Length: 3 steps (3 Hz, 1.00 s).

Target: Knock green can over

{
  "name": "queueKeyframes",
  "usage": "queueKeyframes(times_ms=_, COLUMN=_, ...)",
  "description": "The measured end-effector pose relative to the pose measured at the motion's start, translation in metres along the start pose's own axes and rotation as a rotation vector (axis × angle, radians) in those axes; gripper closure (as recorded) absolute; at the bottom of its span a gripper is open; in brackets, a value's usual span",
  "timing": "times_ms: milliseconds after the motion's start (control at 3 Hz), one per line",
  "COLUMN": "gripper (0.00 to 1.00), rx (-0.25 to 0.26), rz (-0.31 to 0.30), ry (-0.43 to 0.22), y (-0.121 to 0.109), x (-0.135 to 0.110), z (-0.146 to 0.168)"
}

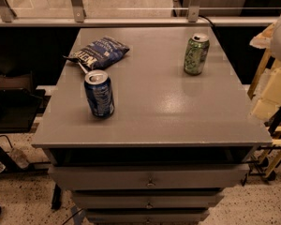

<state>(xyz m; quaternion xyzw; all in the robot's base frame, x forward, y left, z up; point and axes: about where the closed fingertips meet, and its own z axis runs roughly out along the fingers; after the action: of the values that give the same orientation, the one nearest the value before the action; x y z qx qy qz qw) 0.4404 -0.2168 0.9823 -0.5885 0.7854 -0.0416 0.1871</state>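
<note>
The green can (pixel 196 54) stands upright at the back right of the grey table top (pixel 178 111). It has a mottled green label and a silver top. A blue can (pixel 99 93) stands upright at the front left. My gripper (pixel 273 83) shows only as pale cream parts of the arm at the right edge of the view, beyond the table's right edge. It is well to the right of the green can and apart from it.
A dark blue snack bag (pixel 99 53) lies at the back left of the table. Drawers (pixel 150 179) sit under the top. A glass railing (pixel 131 6) runs behind the table. A wooden frame (pixel 271 139) stands at the right.
</note>
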Motion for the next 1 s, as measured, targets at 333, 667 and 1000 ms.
queueKeyframes(times_ms=333, gripper=0.0, rx=0.016, rz=0.133, ry=-0.078, y=-0.008, x=0.024, z=0.026)
queueKeyframes(times_ms=667, gripper=0.0, rx=0.061, rz=0.265, ry=-0.212, y=-0.027, x=0.048, z=0.057)
queueKeyframes(times_ms=1000, gripper=0.0, rx=0.139, rz=0.299, ry=-0.272, y=-0.048, x=0.045, z=0.055)
